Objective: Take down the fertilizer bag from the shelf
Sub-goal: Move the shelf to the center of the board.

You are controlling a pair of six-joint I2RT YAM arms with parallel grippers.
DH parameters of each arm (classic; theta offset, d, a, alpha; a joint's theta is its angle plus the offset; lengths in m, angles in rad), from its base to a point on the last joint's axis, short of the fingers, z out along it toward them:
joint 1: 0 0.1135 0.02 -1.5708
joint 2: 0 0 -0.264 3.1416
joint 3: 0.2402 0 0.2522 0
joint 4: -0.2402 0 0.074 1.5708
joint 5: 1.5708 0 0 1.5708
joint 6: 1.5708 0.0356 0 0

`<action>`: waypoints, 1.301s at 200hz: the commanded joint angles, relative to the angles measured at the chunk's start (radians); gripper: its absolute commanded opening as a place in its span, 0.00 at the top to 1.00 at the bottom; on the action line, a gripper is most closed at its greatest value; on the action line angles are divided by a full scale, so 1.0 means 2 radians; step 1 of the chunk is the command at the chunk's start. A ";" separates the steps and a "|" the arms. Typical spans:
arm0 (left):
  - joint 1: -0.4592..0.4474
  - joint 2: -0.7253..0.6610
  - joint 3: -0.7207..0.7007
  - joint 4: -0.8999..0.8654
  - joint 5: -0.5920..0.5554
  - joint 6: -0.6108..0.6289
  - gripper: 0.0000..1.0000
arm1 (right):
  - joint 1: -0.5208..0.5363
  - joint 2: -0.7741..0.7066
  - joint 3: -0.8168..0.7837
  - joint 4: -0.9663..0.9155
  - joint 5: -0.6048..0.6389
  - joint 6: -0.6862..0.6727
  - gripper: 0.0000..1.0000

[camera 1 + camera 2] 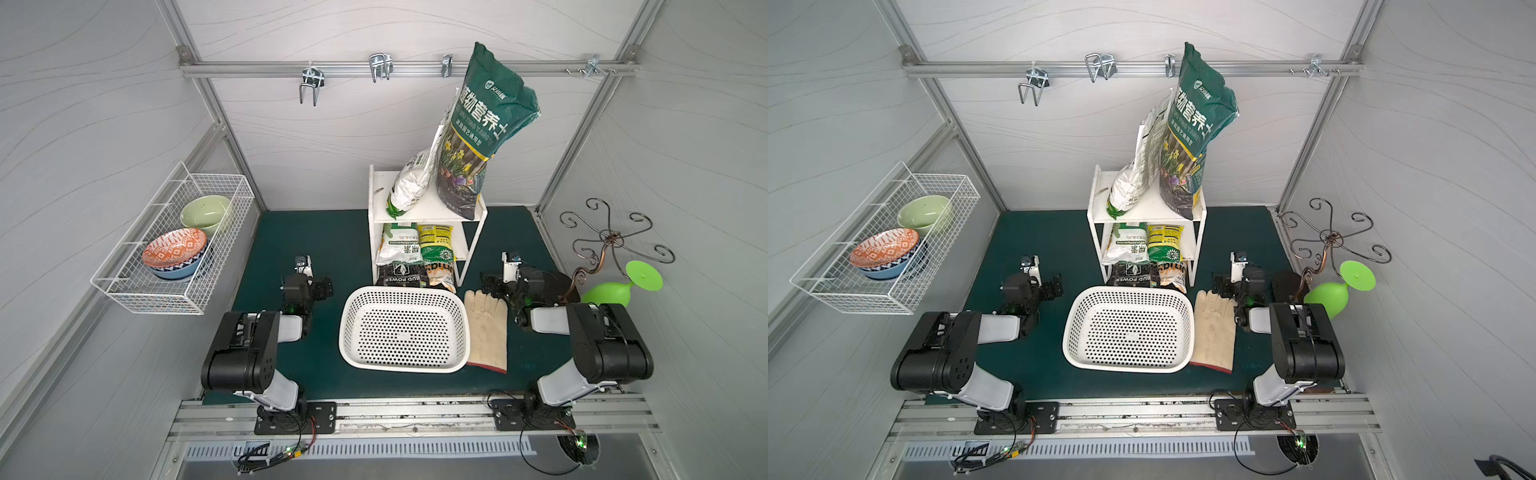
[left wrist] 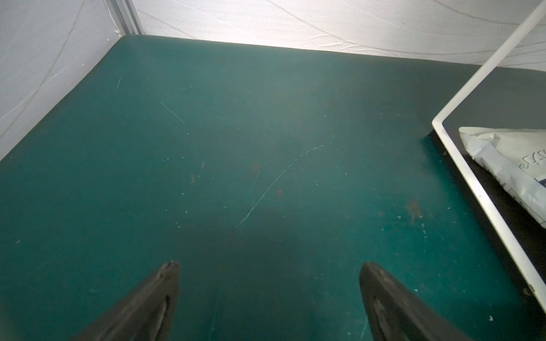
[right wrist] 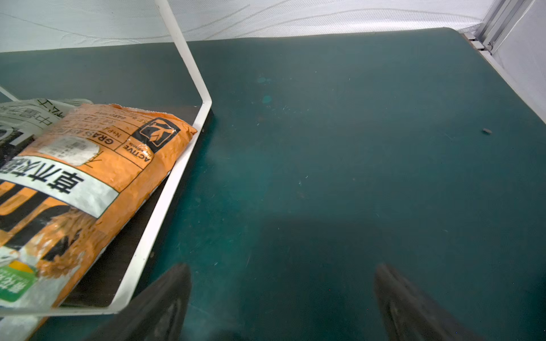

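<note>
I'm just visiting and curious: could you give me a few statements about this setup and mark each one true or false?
1. The tall green bag stands on the top tier of the shelf. True.
2. The white basket holds a glove. False: it is empty; the glove lies beside it on the mat.
3. The left claw is shut on a bag. False: it is open, over bare mat.
4. Bowls sit in the wire basket on the wall. True.
5. The right claw is open. True.
</note>
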 commanded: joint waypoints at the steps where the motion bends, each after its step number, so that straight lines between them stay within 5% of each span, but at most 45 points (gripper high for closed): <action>1: 0.003 0.006 0.016 0.026 -0.004 0.003 0.01 | 0.001 0.003 0.007 0.014 -0.005 -0.005 0.01; 140: 0.003 0.002 0.015 0.026 -0.008 0.002 0.01 | -0.015 -0.005 0.005 0.017 -0.027 0.009 0.01; 175: 0.003 -0.067 0.056 -0.097 -0.049 -0.013 0.04 | -0.020 -0.111 0.071 -0.188 0.069 0.063 0.02; 200: 0.002 -0.125 0.100 -0.202 -0.064 -0.049 0.06 | -0.013 -0.151 0.127 -0.306 0.044 0.130 0.05; 229: -0.005 -0.175 0.157 -0.336 -0.011 -0.110 0.14 | 0.037 -0.157 0.235 -0.511 0.040 0.156 0.09; 260: -0.080 -0.252 0.134 -0.394 -0.031 -0.141 0.17 | 0.081 -0.217 0.237 -0.619 0.019 0.160 0.11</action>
